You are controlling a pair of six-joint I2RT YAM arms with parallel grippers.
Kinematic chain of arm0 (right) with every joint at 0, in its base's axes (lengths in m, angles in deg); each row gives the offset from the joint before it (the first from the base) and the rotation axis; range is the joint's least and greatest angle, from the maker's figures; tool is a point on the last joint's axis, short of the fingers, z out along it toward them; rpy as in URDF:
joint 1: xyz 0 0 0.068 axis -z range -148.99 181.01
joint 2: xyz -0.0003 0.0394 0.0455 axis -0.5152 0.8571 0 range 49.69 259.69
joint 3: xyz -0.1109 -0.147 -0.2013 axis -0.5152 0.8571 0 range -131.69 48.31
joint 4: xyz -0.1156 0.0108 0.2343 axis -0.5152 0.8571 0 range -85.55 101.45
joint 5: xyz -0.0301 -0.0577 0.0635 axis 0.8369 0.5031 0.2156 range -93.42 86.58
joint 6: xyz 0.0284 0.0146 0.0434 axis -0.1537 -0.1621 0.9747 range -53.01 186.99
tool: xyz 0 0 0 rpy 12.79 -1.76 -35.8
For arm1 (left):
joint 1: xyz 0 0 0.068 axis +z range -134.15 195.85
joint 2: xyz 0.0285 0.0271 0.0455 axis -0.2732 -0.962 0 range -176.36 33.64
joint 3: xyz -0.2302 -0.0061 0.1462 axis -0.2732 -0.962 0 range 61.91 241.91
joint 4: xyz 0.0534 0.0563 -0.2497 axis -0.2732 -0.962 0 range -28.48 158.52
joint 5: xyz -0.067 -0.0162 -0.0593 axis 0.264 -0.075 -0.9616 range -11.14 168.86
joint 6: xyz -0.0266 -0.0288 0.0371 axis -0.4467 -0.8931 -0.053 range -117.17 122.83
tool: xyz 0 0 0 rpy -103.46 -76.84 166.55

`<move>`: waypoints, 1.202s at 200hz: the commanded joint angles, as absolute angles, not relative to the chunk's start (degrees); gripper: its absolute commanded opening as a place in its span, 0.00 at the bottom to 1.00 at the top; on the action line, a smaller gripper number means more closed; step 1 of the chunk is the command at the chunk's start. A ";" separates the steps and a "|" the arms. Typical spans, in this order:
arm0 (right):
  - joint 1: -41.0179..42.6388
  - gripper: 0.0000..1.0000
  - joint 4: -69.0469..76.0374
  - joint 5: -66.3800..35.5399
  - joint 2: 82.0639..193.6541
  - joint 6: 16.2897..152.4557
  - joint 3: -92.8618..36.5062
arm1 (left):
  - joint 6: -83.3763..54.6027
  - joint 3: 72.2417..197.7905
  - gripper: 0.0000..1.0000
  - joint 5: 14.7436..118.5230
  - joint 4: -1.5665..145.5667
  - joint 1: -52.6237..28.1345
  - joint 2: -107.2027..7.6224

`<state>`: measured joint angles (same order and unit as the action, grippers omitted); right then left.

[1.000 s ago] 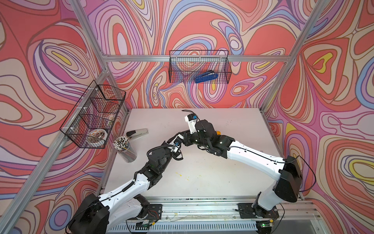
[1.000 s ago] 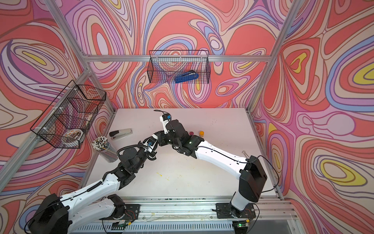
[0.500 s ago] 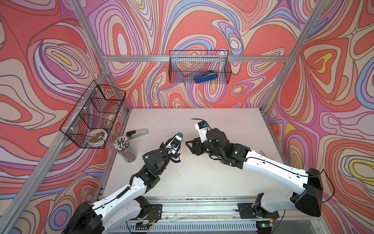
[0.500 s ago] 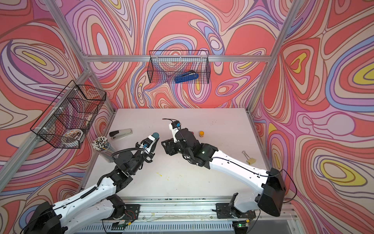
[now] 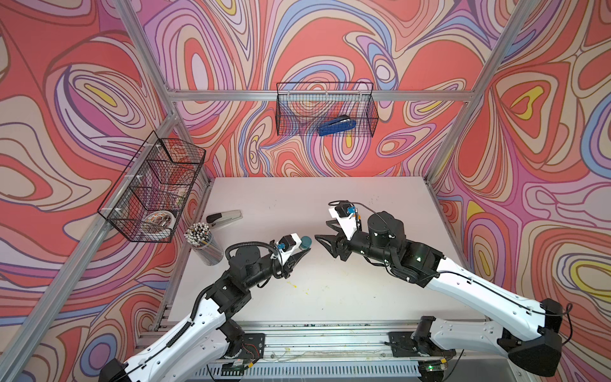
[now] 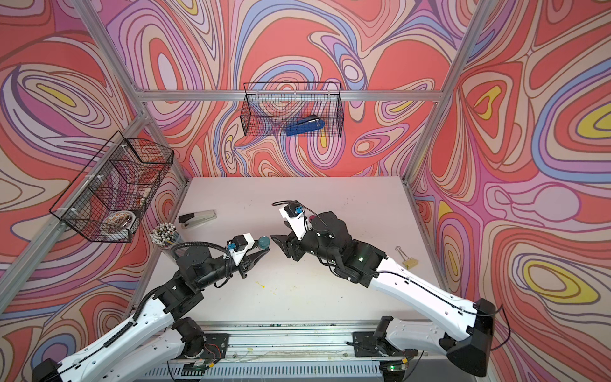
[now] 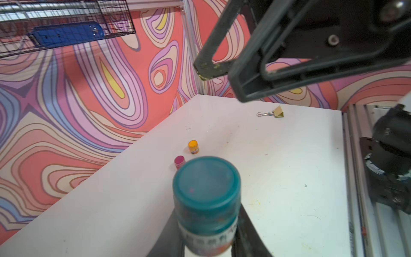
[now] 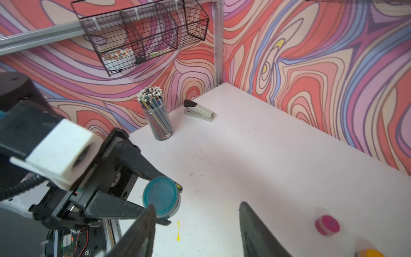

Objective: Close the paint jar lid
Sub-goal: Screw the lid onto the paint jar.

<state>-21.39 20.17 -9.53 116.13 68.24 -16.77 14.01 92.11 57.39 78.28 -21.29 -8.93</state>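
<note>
Right end effector (image 5: 320,229) has retreated, jaws apart; left end effector (image 5: 306,250) grips jar (image 7: 206,193).

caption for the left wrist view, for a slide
Left gripper holds a teal-lidded paint jar, open right gripper close by

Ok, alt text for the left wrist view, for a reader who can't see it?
The left claw grips a teal-lidded paint jar, filling the foreground. The right claw hangs near it, open and empty. Beyond, on the white table, stand a pink jar and an orange jar, with a binder clip farther off.
</note>
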 commanded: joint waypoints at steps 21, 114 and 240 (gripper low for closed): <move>-20.94 0.54 20.43 -23.36 119.47 62.19 -17.52 | 10.90 93.80 0.29 47.47 75.44 -21.32 -9.32; -20.57 0.46 23.33 -27.49 122.45 62.87 -18.48 | 12.08 93.51 0.29 49.76 75.65 -21.32 -8.28; -20.32 0.41 22.59 -27.41 122.01 63.44 -18.57 | 12.76 93.64 0.29 50.39 75.22 -21.32 -8.72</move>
